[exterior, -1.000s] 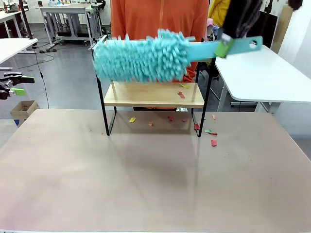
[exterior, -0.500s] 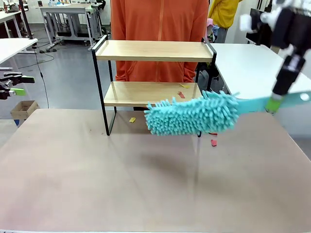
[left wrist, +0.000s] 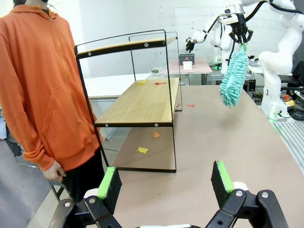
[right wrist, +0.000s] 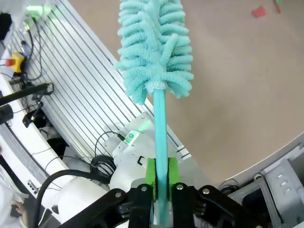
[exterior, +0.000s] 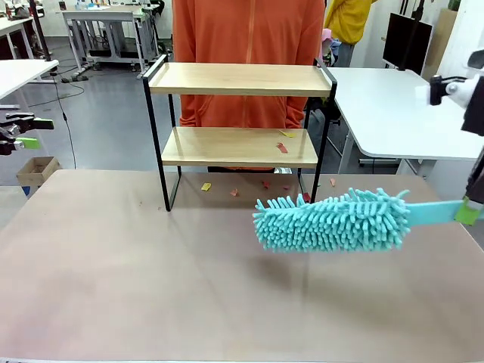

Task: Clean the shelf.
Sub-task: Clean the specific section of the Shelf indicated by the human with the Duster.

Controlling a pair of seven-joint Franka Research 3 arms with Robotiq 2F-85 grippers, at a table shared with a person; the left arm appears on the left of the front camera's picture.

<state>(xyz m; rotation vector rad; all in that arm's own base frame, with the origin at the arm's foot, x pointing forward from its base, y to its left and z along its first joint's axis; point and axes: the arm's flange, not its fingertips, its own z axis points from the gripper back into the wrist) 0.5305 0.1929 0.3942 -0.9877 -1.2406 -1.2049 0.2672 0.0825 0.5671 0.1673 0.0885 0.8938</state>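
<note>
So, up close the fluffy turquoise microfibre duster hangs level well above the brown table, its flat handle pinched tight in the right gripper; the left gripper idles at the side, jaws wide. Further back, at the table's far edge, stands the two-tier wooden shelf with black metal frame, coloured paper scraps on its lower board. My worry: a fast sweep snags a post and shoves the shelf toward the person in orange

duster before shelf, rightward; person behind shelf
</note>
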